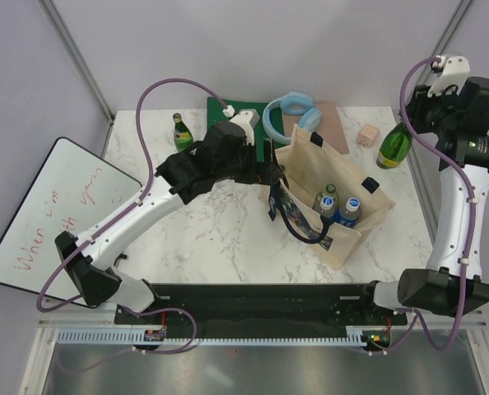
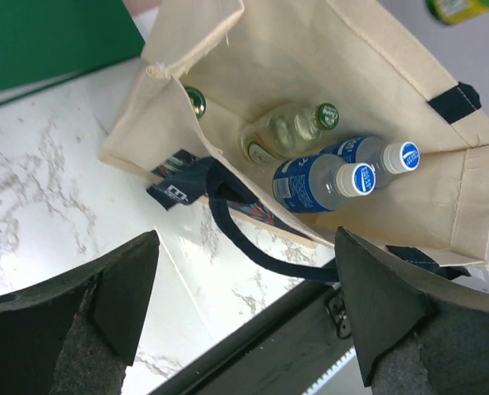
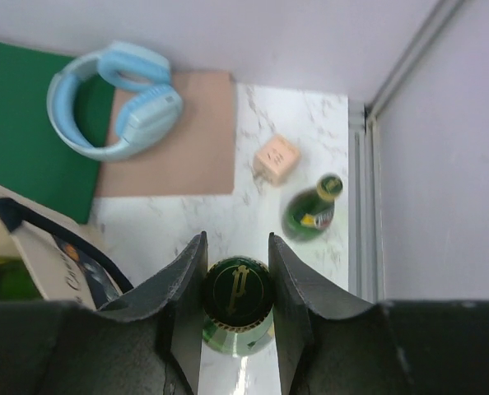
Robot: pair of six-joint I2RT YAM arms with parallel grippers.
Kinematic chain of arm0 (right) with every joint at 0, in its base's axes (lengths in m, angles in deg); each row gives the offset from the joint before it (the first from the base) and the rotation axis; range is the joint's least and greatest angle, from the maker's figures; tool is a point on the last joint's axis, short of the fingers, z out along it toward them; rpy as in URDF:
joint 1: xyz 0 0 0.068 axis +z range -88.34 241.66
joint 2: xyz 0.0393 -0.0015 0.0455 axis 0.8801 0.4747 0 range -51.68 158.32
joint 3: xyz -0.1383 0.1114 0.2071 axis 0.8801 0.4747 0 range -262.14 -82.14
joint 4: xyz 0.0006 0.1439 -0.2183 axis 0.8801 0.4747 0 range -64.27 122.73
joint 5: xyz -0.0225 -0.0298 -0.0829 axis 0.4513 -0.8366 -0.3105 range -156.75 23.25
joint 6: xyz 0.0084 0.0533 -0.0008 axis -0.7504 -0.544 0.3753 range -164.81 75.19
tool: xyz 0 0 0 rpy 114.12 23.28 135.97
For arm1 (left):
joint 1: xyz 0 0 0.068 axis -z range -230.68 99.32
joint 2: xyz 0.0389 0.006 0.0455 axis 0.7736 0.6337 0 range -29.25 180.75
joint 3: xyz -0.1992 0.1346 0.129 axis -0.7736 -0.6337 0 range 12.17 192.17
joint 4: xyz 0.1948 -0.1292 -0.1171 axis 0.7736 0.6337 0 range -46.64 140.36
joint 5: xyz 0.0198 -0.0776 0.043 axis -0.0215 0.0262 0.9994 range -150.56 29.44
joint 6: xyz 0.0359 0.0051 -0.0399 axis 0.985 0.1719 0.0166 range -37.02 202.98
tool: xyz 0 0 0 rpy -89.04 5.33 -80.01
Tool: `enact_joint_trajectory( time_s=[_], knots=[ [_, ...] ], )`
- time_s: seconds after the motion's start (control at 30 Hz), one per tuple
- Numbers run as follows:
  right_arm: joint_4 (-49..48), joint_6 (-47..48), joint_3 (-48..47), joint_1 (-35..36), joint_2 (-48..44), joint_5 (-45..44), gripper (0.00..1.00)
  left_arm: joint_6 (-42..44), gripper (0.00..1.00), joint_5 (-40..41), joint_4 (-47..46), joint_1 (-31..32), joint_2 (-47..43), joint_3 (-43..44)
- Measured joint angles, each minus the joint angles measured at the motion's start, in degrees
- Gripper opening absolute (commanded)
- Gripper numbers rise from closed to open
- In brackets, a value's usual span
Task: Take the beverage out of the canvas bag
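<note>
Two tools, two different jobs. The left tool (image 2: pixel 246 239) hangs wide open just above the bag (image 2: pixel 310 58), gripping nothing; I'd guess it waits there to steady the canvas or reach in. The right tool (image 3: pixel 236 251) is clamped on the neck of a green bottle (image 3: pixel 238 292), well clear of the bag near the desk's (image 3: pixel 203 218) far right corner. That looks like a set-down spot, beside a second green bottle (image 3: pixel 313 210) and a cube (image 3: pixel 276 159). The held bottle is upright dark green glass, its cap stamped with a looping mark. Whether it touches the desk I cannot tell. Inside the bag sit blue bottles (image 2: pixel 319 185) and a pale bottle (image 2: pixel 281 136).
</note>
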Motion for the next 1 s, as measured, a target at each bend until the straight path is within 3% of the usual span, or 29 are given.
enact_joint_trajectory(
  time_s=[0.23,0.53,1.0],
  knots=[
    [-2.8,0.7,15.0,-5.2,-3.4,-2.0,0.00,4.9,1.00,1.1,-3.2,-0.9,-2.5,0.0],
    [-8.4,4.0,27.6,-7.5,-6.7,-4.9,0.00,7.9,1.00,-1.3,-5.0,-3.2,-1.7,1.0],
    [-20.3,5.1,34.7,-8.4,-0.9,-6.7,0.00,8.3,1.00,-4.3,-5.7,-3.2,-0.4,1.2]
  ],
)
